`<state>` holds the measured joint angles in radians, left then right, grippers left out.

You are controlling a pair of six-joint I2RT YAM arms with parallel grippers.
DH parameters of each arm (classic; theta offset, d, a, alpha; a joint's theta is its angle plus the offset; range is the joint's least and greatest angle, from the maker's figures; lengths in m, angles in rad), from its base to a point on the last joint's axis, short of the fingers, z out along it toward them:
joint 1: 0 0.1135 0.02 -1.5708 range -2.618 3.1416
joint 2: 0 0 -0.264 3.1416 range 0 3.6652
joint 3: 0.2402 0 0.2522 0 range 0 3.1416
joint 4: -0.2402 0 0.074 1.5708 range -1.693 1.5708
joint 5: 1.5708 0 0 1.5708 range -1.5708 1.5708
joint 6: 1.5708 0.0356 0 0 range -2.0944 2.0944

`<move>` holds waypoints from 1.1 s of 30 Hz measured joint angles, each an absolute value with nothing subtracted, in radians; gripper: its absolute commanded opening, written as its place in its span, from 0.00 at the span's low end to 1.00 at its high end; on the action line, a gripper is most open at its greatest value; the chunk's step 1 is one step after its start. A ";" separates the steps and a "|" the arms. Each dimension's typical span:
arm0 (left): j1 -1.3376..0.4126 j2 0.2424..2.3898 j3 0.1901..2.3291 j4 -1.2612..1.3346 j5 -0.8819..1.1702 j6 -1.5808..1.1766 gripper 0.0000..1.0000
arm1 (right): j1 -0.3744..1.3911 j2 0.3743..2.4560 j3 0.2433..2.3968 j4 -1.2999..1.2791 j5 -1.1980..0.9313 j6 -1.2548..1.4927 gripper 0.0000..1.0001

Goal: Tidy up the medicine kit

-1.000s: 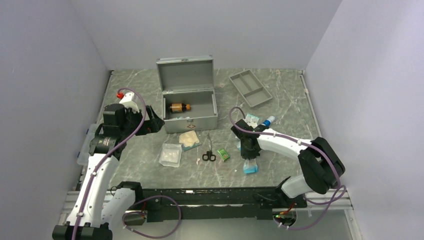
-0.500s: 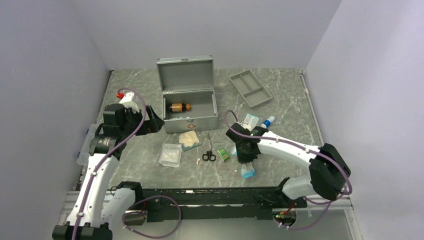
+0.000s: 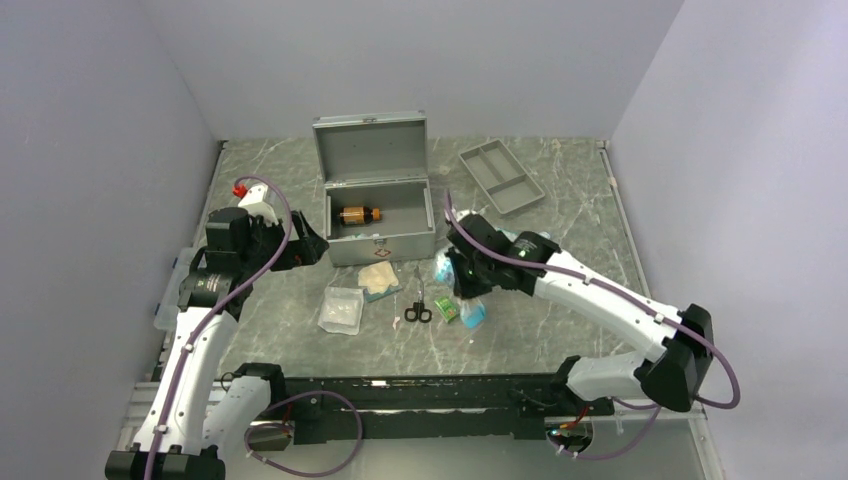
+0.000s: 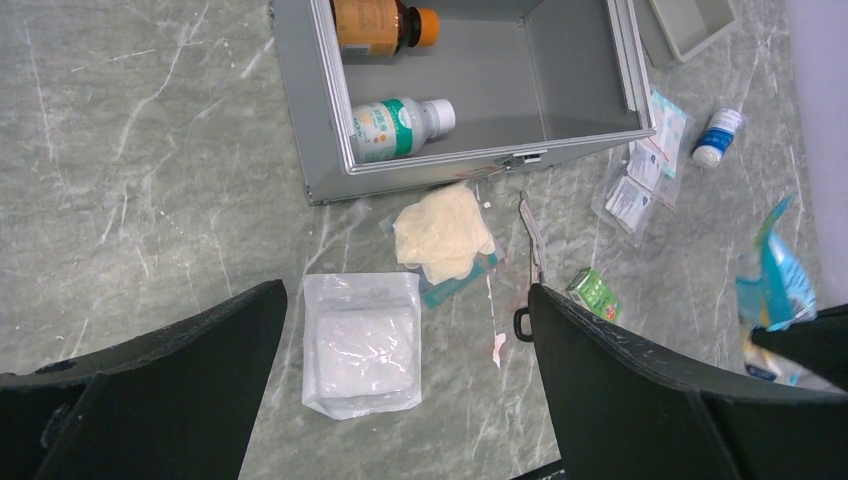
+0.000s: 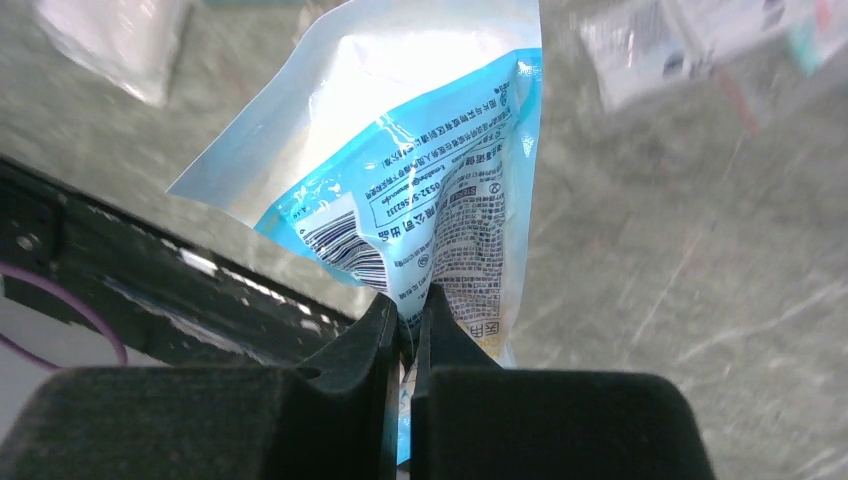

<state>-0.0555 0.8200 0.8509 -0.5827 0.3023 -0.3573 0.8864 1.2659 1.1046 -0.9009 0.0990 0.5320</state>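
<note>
Now the medicine kit (image 3: pixel 382 246) is sitting lid-up at the back middle of the table (image 3: pixel 270 180). My right jaws are pinching shut on a blue-and-white pouch (image 5: pixel 420 150), dangling near the kit's front right corner. I am reckoning it needs carrying high over the wall, then releasing low inside. My left jaws are gaping wide, holding nothing.

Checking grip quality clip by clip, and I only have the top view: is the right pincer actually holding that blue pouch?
Observer: Yes, its wrist view shows the right pincer shut on the blue pouch, pinching the printed edge.
Operator: How many bottles are in the case?
Observer: Two lie in the case: an amber bottle and a white bottle with a green label.
Operator: Is the left pincer holding anything?
Observer: No, the left pincer is open, gripping nothing.
</note>
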 measured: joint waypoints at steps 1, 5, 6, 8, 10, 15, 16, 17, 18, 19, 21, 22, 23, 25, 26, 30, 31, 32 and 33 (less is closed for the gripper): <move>-0.056 0.820 0.851 -0.583 0.302 -0.357 0.99 | 0.887 1.280 1.145 -0.896 0.107 0.509 0.00; -0.056 0.816 0.850 -0.583 0.302 -0.357 0.99 | 0.887 1.373 1.279 -0.862 0.152 0.410 0.00; -0.056 0.815 0.850 -0.583 0.302 -0.357 0.99 | 0.887 1.402 1.308 -0.852 0.165 0.384 0.00; -0.056 0.814 0.850 -0.583 0.302 -0.357 0.99 | 0.887 1.449 1.349 -0.832 0.185 0.334 0.00; -0.056 0.814 0.850 -0.583 0.302 -0.357 0.99 | 0.887 1.497 1.386 -0.798 0.202 0.274 0.00; -0.056 0.814 0.850 -0.582 0.302 -0.357 0.99 | 0.887 1.617 1.501 -0.712 0.219 0.104 0.00; -0.056 0.813 0.850 -0.582 0.303 -0.357 0.99 | 0.887 1.643 1.527 -0.689 0.219 0.064 0.00; -0.056 0.813 0.850 -0.582 0.303 -0.357 0.99 | 0.887 1.663 1.547 -0.672 0.219 0.033 0.00; -0.056 0.812 0.849 -0.581 0.302 -0.357 0.99 | 0.887 1.689 1.573 -0.654 0.218 -0.009 0.00; -0.056 0.810 0.847 -0.581 0.302 -0.357 0.99 | 0.887 1.717 1.599 -0.634 0.217 -0.051 0.00; -0.056 0.805 0.846 -0.581 0.302 -0.357 0.99 | 0.887 1.771 1.650 -0.609 0.211 -0.125 0.00; -0.056 0.802 0.846 -0.581 0.302 -0.357 0.99 | 0.887 1.805 1.682 -0.600 0.206 -0.162 0.00; -0.056 0.801 0.846 -0.581 0.302 -0.357 0.99 | 0.887 1.840 1.713 -0.592 0.201 -0.198 0.00; -0.056 0.797 0.846 -0.581 0.302 -0.357 0.99 | 0.886 1.899 1.762 -0.580 0.192 -0.262 0.00; -0.056 0.796 0.846 -0.581 0.302 -0.357 0.99 | 0.885 1.928 1.783 -0.577 0.181 -0.294 0.00; -0.056 0.794 0.846 -0.581 0.302 -0.357 0.99 | 0.878 2.014 1.830 -0.575 0.143 -0.394 0.00; -0.056 0.794 0.846 -0.581 0.302 -0.357 0.99 | 0.875 2.029 1.838 -0.577 0.134 -0.410 0.00; -0.056 0.793 0.846 -0.581 0.302 -0.357 0.99 | 0.870 2.047 1.850 -0.579 0.118 -0.428 0.00; -0.056 0.793 0.846 -0.581 0.302 -0.357 0.99 | 0.863 2.067 1.862 -0.582 0.103 -0.446 0.00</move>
<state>-0.0555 0.7933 0.8455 -0.5808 0.3019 -0.3573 0.8635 2.0674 1.8622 -0.5819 0.1032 -0.4461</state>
